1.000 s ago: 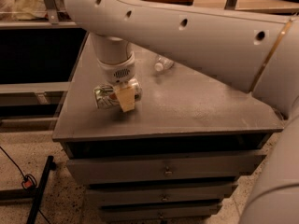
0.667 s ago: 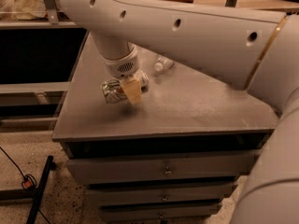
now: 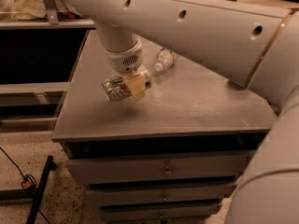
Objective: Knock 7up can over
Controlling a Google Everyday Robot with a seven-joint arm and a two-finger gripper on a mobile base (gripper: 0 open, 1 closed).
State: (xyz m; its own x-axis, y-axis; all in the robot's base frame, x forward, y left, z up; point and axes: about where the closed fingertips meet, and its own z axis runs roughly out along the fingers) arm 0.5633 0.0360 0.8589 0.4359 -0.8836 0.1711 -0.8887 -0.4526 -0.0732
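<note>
camera view: the 7up can (image 3: 115, 88) lies tipped on its side toward the 9 o'clock part of the grey table (image 3: 196, 104), its silver end pointing to 9 o'clock. whether it rests on the surface or hangs just above it is unclear. the gripper (image 3: 135, 89) comes down from the big white arm (image 3: 210, 27) and sits right against the can's 3 o'clock end, a tan part crossing in front of it. whether the jaws are open, closed or clamped on the can, i cannot tell. a clear water bottle (image 3: 164, 60) lies at 1 o'clock from the can, apart from it. drawers (image 3: 163, 171) sit below the tabletop.
</note>
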